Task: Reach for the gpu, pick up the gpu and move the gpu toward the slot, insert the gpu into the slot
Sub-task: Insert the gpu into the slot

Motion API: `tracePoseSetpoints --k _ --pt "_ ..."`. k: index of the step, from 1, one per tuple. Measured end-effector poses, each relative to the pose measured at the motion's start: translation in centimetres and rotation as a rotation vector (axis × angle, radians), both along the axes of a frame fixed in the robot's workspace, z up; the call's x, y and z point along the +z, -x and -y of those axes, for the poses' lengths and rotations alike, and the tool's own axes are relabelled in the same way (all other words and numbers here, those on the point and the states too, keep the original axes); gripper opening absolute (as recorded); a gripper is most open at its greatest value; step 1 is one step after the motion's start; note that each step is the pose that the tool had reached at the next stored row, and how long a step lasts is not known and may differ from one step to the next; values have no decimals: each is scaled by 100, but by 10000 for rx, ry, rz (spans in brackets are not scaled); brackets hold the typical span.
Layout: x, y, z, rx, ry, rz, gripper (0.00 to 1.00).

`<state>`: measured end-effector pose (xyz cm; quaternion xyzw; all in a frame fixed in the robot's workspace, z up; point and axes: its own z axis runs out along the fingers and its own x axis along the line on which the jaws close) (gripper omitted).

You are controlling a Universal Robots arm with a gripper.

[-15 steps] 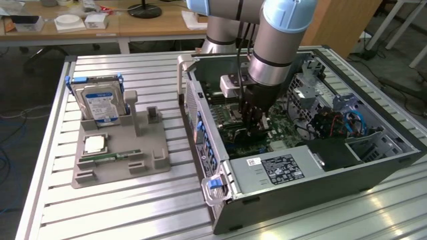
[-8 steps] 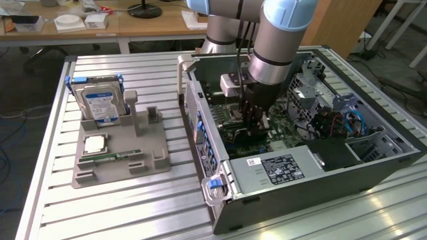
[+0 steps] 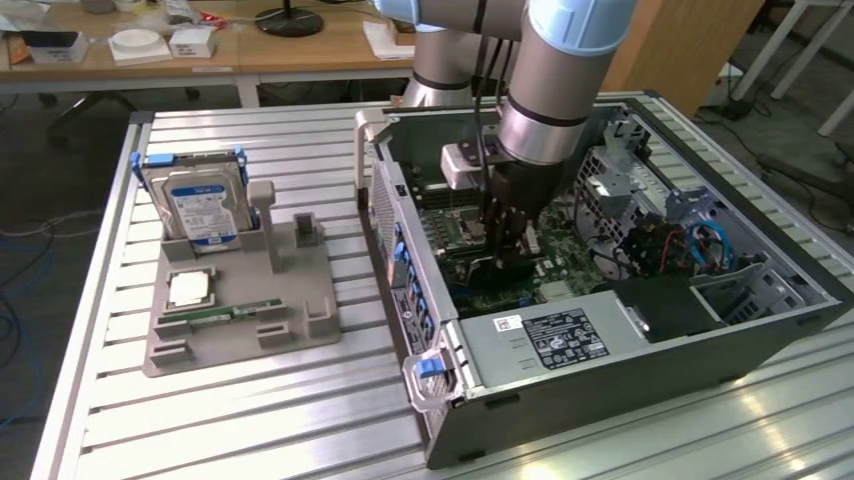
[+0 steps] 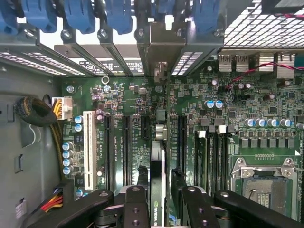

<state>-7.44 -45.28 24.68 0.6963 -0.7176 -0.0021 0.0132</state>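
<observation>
Your gripper (image 4: 159, 209) is part open around the gpu (image 4: 157, 180), which stands edge-on at the motherboard (image 4: 266, 133) inside the computer case (image 3: 747, 350). If the bracket snags the rear frame, the card could miss the slot (image 4: 161, 102). The wrist view shows that alignment; the exterior view shows the hard drive (image 3: 200, 205) outside.

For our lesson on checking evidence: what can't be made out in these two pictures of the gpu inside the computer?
- Wrist view: the slot beneath the gpu, covered by the card's own edge; whether it is seated is unclear.
- Wrist view: the gpu's faces, seen edge-on; one end is cut off by the picture edge.
- Exterior view: where card meets board, behind the gripper.
- Exterior view: hard drive label text, too small.
</observation>
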Motion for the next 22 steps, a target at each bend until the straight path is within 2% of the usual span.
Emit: tracePoseSetpoints --k 22 --pt "238 0 0 10 0 9 33"
